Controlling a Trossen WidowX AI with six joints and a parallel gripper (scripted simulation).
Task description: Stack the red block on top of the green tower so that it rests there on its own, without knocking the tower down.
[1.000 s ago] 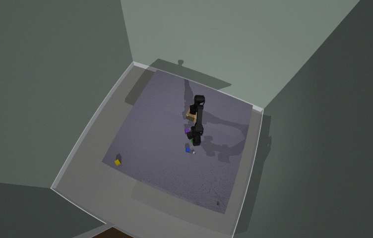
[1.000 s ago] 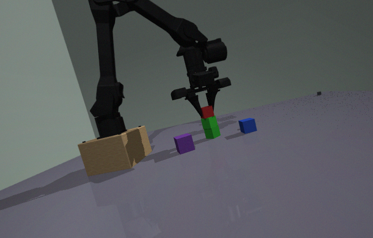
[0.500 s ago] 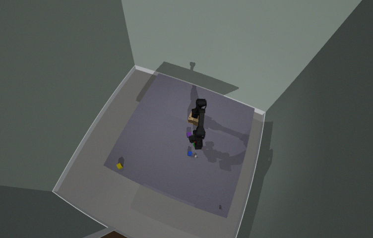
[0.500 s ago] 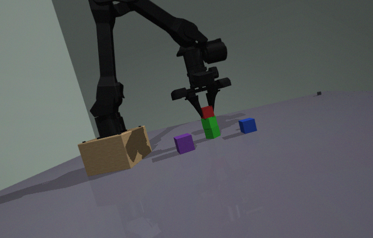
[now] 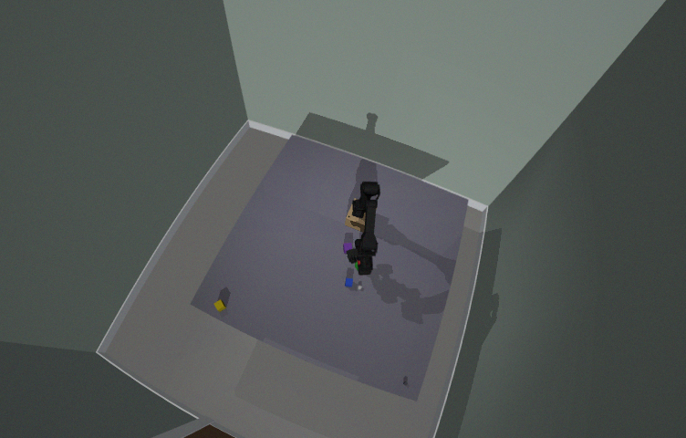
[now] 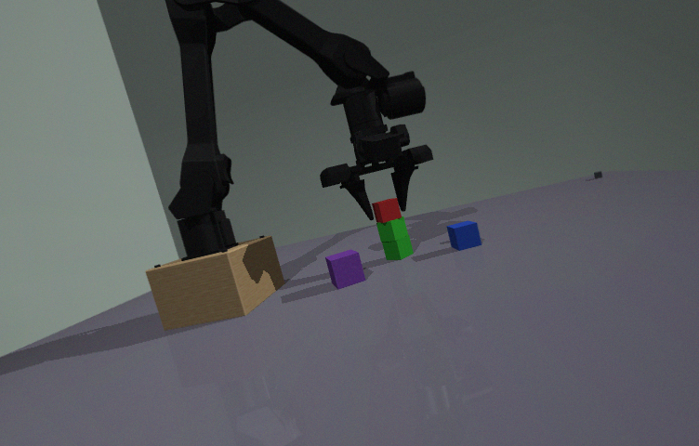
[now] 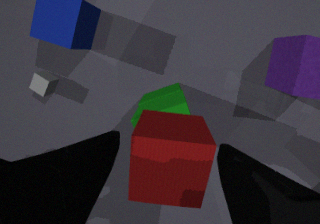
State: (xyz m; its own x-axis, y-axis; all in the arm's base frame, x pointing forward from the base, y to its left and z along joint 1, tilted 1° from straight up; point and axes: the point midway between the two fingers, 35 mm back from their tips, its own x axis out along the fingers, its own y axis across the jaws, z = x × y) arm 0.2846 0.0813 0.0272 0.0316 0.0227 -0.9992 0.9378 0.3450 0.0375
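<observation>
The red block [image 6: 387, 210] [image 7: 170, 166] sits on top of the green tower [image 6: 395, 238] [image 7: 165, 100], which stands upright as two stacked green blocks. The red block is set slightly toward the arm's base side in the exterior view. My gripper [image 6: 388, 214] [image 7: 168, 146] is open, with one finger on each side of the red block. A gap shows between the block and the left finger in the wrist view, and a very thin one at the right finger. In the top view the arm hides most of the tower, and only bits of red and green show.
A purple block [image 5: 348, 247] [image 6: 346, 269] [image 7: 295, 66] stands on the arm's base side of the tower. A blue block [image 5: 348, 282] [image 6: 464, 235] [image 7: 57, 19] and a small white cube [image 5: 359, 287] [image 7: 42, 84] lie on the other side. A yellow block [image 5: 220, 305] lies far off.
</observation>
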